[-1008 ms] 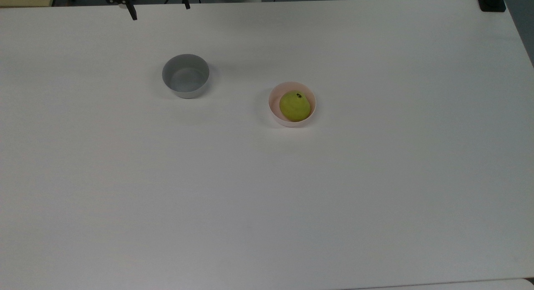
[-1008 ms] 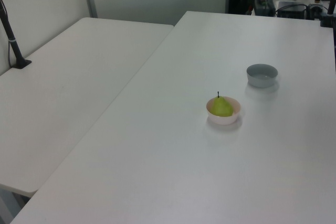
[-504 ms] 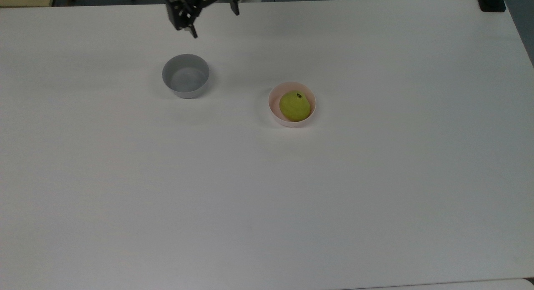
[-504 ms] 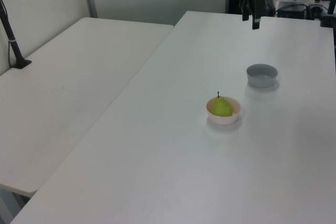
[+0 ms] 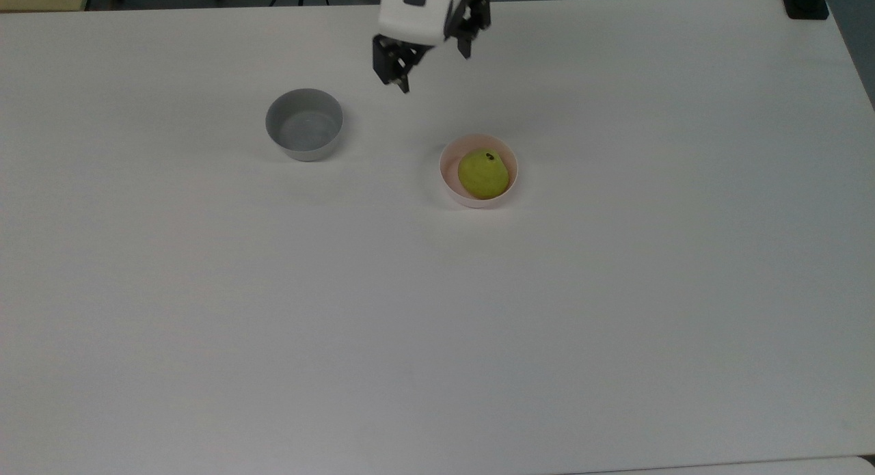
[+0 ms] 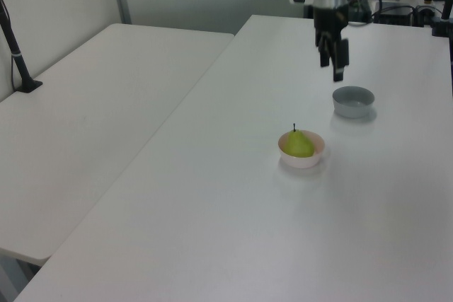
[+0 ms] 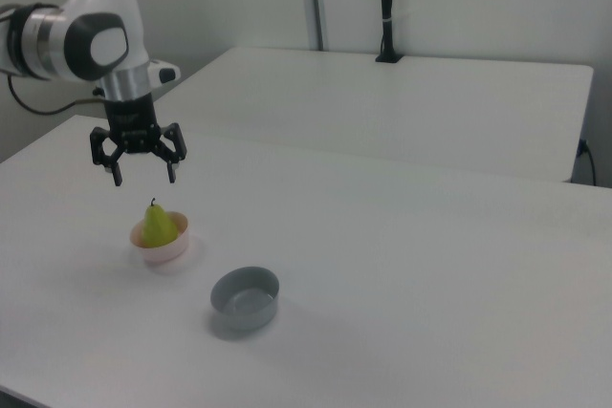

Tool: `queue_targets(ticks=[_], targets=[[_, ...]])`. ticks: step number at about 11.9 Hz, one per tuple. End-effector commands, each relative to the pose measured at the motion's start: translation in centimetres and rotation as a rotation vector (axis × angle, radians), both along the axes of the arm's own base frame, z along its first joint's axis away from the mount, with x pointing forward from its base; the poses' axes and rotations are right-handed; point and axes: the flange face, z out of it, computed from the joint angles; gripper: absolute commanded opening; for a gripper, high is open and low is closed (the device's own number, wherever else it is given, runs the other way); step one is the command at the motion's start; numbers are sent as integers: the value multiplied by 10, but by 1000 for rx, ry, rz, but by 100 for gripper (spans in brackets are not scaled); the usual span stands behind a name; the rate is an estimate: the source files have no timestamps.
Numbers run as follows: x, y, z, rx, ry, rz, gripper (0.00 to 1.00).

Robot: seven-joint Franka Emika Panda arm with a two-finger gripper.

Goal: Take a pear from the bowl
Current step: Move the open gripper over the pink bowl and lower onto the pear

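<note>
Table (image 5: 437, 338) is white and bare across its near half in the top view. Going farther in, the pear (image 5: 483, 173) sits upright in the pink bowl (image 5: 447, 178), stem up w/ dark tip, clear in the left view (image 6: 299, 143) and the right view (image 7: 159, 225). Bowl (image 6: 304, 160) (image 7: 164, 251) rests on the table approx. mid-width, same spot as 0.5 s ago; pear hasn't shifted either. Grey bowl (image 5: 304, 124) stands well apart to the top view's left and slightly farther back, unchanged; in the right view (image 7: 246, 298) it's nearer the camera than the pink one, in the left view (image 6: 353, 101) farther.

Farthest in the top view: gripper (image 5: 435, 70) w/ white wrist body. Vs. 0.5 s ago it has moved toward the top view's right and nearer, from beyond the grey bowl to a spot between the two bowls' columns, still on the far side of both. Fingers spread wide, nothing between them; right view (image 7: 143, 175) shows the gap best. It hangs in the air above the table, pointing down, not touching pear or bowl. In the left view (image 6: 333, 61) it hangs just beyond the grey bowl.
</note>
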Motion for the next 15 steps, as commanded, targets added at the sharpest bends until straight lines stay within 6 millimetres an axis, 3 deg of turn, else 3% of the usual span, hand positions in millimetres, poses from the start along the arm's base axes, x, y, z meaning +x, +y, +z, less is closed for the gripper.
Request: queue_targets(ticks=[1, 4, 8, 13, 15], targets=[[2, 33, -50, 2, -51, -70, 100], [12, 53, -80, 9, -65, -55, 100], [24, 60, -114, 14, -76, -51, 100], [29, 66, -138, 13, -80, -39, 100], [30, 67, -143, 12, -80, -39, 86]])
